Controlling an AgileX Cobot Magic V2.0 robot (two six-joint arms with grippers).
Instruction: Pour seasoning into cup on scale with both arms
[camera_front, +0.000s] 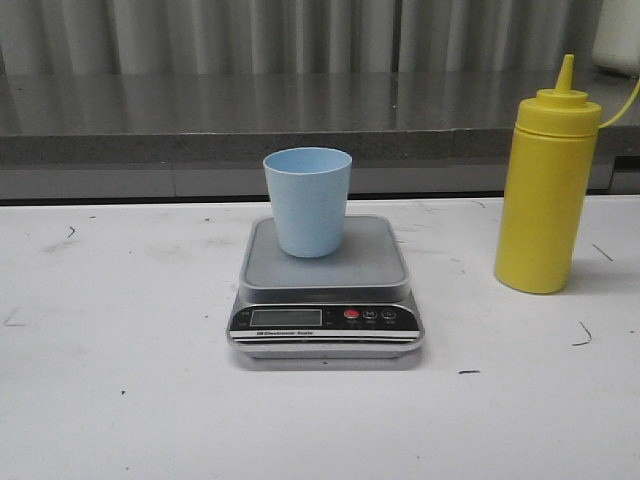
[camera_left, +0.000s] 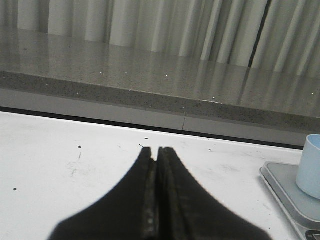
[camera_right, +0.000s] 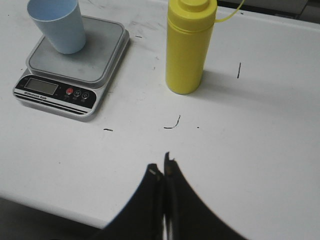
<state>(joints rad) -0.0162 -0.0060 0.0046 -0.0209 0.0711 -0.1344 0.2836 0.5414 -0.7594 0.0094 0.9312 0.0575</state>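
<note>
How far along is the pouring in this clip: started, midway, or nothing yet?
Nothing yet. Set up: the pale blue cup stands upright on the scale. In hand: nothing; the left claw and right claw are both shut and empty. The yellow squeeze bottle stands untouched on the table, right of the scale. Left: grasp the bottle and pour into the cup.

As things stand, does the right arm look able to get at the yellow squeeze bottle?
Probably yes. The squeeze bottle stands upright on bare table, apart from the scale, and nothing lies between it and the right tool. That tool is shut, so it would have to open first.
</note>
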